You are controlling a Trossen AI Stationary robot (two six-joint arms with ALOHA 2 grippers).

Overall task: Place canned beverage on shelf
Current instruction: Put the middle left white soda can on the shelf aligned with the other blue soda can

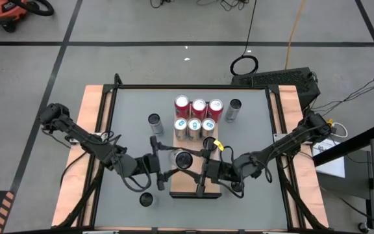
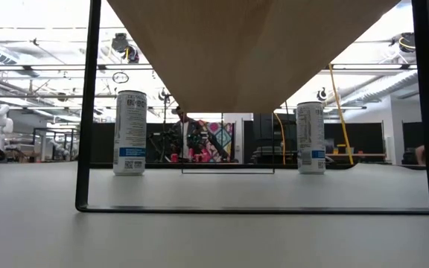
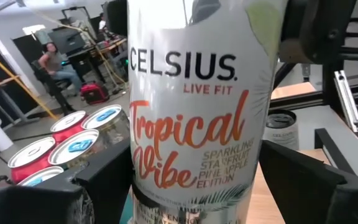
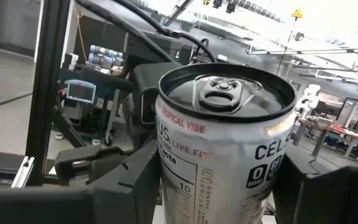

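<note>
A silver Celsius can (image 1: 184,158) stands upright over the near part of the shelf (image 1: 186,185), a light wood board with a dark rim. My right gripper (image 1: 199,164) reaches in from the table's right and is shut on the can (image 4: 222,143). From the left, my left gripper (image 1: 173,162) is open, one finger on each side of the same can (image 3: 197,112); a gap shows beside one finger (image 3: 303,174). Several red and silver cans (image 1: 197,117) stand on the shelf's far end. Whether the held can's base rests on the board is hidden. My right gripper pinches the can's side wall (image 4: 166,168), a little below the top rim, between its two fingers (image 4: 126,177). The fingers come in about level from the table's right. The can stands upright in the hold, pull tab up.
Loose cans stand on the grey tabletop: one left of the shelf (image 1: 154,120), one right of it (image 1: 234,110), and a dark one near the front (image 1: 146,199). The shelf stands raised on a dark frame (image 2: 88,112); two table cans (image 2: 130,132) (image 2: 310,138) show beneath it.
</note>
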